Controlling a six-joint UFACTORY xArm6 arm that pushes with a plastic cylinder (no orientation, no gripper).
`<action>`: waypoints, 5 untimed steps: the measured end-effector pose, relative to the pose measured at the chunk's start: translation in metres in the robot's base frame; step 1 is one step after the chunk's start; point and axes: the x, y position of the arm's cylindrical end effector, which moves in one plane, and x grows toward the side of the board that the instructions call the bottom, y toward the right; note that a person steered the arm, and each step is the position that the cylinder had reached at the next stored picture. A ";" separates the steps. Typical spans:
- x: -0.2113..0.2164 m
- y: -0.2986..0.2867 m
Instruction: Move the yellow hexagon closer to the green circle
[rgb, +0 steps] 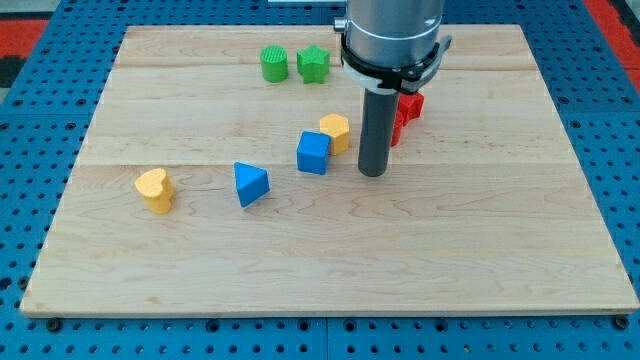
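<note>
The yellow hexagon lies near the board's middle, touching the upper right of a blue cube. The green circle sits near the view's top, well above and left of the hexagon, beside a green star. My tip rests on the board just right of and slightly below the yellow hexagon, a small gap apart from it.
A blue triangle lies left of the cube. A yellow heart lies at the left. Red blocks sit behind the rod on its right, partly hidden. The wooden board ends in blue pegboard on all sides.
</note>
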 end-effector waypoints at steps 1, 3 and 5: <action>-0.018 -0.008; -0.049 -0.079; -0.068 -0.118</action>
